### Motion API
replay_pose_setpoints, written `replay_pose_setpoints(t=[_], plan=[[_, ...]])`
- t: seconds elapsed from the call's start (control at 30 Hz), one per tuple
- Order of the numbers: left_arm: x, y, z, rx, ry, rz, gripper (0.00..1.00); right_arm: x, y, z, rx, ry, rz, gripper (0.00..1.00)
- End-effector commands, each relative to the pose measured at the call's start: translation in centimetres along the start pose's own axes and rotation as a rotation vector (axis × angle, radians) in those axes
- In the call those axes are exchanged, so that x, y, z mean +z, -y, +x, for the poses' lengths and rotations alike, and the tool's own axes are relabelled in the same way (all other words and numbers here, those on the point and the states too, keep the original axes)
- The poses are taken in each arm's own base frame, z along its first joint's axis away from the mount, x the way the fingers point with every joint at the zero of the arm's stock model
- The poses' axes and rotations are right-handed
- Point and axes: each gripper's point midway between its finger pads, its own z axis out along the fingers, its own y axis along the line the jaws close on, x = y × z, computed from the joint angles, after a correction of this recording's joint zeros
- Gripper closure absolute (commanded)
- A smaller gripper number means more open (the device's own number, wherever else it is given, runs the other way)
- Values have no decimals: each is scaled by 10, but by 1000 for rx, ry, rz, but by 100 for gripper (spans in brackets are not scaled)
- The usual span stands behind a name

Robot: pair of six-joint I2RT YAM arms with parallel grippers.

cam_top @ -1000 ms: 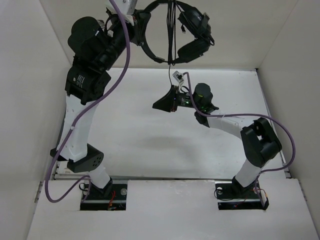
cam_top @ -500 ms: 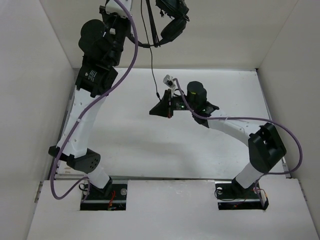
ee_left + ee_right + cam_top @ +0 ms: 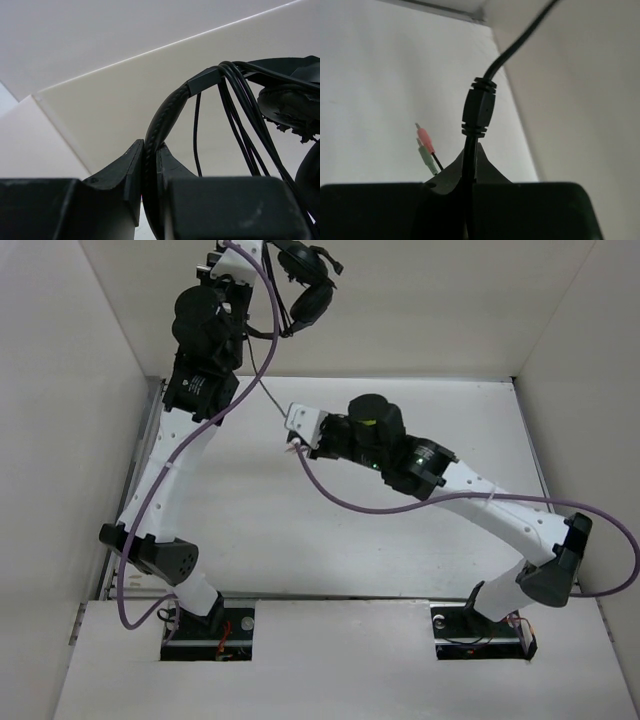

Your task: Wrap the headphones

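Note:
The black headphones [image 3: 303, 282] hang high by the back wall, held by the headband [image 3: 167, 112] in my left gripper [image 3: 149, 152], which is shut on it. Several turns of thin black cable [image 3: 242, 112] lie over the headband beside an earcup [image 3: 287, 105]. In the top view the left gripper [image 3: 268, 264] is at the top edge. The cable [image 3: 262, 388] runs down and right to my right gripper [image 3: 293, 437]. The right gripper [image 3: 470, 156] is shut on the cable just below its inline block [image 3: 479, 106]. The pink and green plugs [image 3: 426, 147] stick out to the left of the fingers.
White walls enclose the white table [image 3: 400, 540] at the back and on both sides. Thick purple robot cables [image 3: 330, 498] loop along both arms. The right arm [image 3: 470, 500] stretches across the middle of the table towards the left.
The left arm has swung the headphones left and a little lower. The right arm has risen and turned, still holding the cable, which now runs straighter.

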Motion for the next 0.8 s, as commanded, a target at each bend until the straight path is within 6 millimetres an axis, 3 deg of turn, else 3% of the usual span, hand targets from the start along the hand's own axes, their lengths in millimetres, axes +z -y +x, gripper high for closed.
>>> replay_pose_setpoints(t=[0.0, 0.17, 0.4, 0.5, 0.63, 0.77], plan=[[-20, -54, -65, -125, 186, -128, 99, -33, 59, 34, -116, -163, 179, 100], [-26, -51, -76, -168, 188, -105, 99, -26, 40, 75, -108, -218, 123, 100], [-32, -38, -84, -230, 178, -52, 99, -2, 11, 107, -102, -259, 61, 100], [-32, -42, -82, -213, 180, -61, 99, -1, 18, 102, -117, -260, 78, 100], [-25, -60, -68, -192, 162, -109, 99, -16, 37, 85, -137, -239, 128, 100], [-18, -69, -50, -167, 141, -142, 99, -42, 73, 63, -211, -244, 238, 100]])
